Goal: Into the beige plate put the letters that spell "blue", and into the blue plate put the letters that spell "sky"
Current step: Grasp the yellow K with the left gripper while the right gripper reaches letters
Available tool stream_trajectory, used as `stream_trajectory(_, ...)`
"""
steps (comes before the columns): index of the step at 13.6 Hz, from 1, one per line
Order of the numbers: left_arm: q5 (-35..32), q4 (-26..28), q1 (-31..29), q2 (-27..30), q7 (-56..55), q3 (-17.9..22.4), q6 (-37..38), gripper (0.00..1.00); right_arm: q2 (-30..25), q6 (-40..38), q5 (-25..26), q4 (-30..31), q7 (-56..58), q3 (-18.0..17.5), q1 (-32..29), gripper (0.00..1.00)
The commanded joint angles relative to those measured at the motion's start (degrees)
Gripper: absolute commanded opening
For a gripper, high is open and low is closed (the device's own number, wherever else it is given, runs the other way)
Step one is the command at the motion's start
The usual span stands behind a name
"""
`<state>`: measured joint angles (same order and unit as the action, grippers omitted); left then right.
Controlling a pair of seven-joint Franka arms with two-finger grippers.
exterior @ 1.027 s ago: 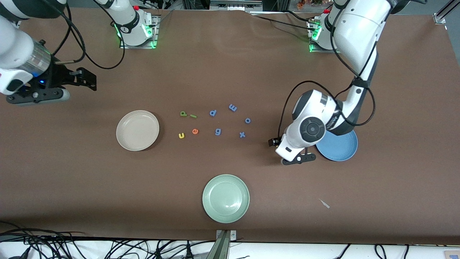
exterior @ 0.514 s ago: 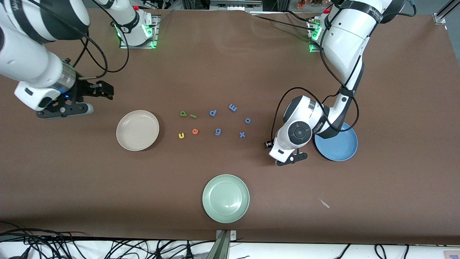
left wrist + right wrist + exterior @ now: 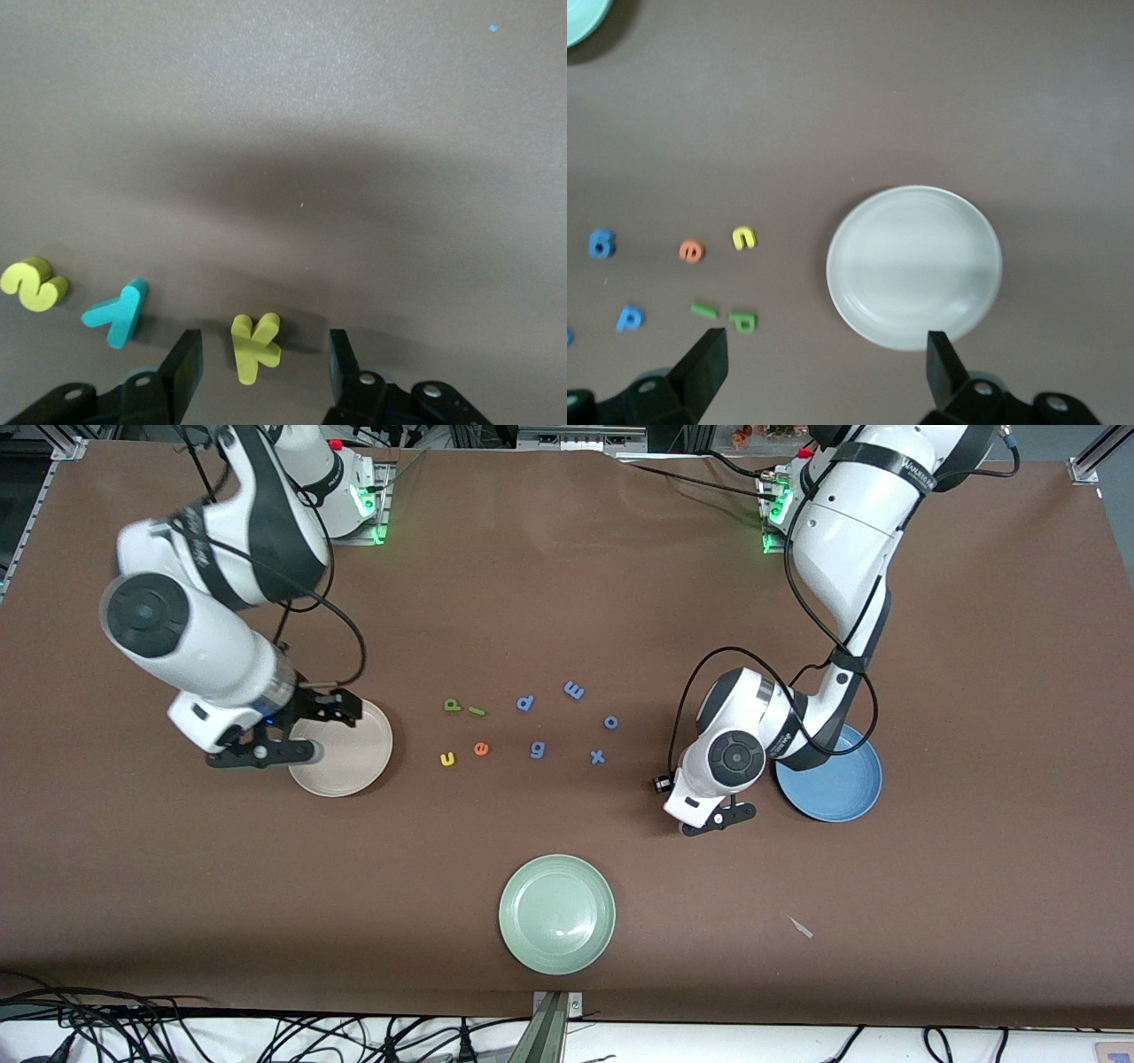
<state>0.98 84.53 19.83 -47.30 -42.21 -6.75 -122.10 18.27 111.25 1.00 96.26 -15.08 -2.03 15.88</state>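
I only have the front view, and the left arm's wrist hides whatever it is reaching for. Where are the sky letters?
Observer: The yellow k lies flat on the table between the left gripper's open fingers, which are not touching it.
Operator: And the other two?
Observer: The teal y lies beside the k, and the yellow s beside the y. Both are outside the fingers.
Operator: The right gripper covers part of the beige plate for me. Anything in it?
Observer: No. The right wrist view shows the whole beige plate with no letters in it, below the open right gripper.
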Motion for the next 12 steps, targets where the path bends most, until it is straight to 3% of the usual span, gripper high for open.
stream_trajectory(1, -1.5, -0.2, 0.4, -0.2, -1.5, 0.3, -0.7, 0.44, 2.7, 10.0, -0.4, 4.6, -5.4, -2.1, 0.3, 0.99)
stream_trajectory(3, -1.5, -0.2, 0.4, -0.2, -1.5, 0.2, -0.8, 0.20, 4.9, 16.1, 0.7, 6.2, -11.0, -4.5, 0.6, 0.99)
stream_trajectory(6, -1.5, 0.1, 0.4, -0.1, -1.4, 0.3, -0.6, 0.03, 7.7, 20.7, 6.5, 8.2, -18.4, -5.2, 2.9, 0.99)
stream_trajectory(10, -1.6, -1.4, -0.8, 2.6, 0.2, 0.7, 3.9, 0.00, 12.7, 27.0, 12.2, 7.9, -17.6, -7.4, 4.0, 0.99)
stream_trajectory(12, -1.9, -2.2, -1.2, 4.4, 4.7, 3.3, 7.6, 0.00, 15.4, 30.2, 13.3, 7.7, -14.5, -7.4, 3.9, 0.99)
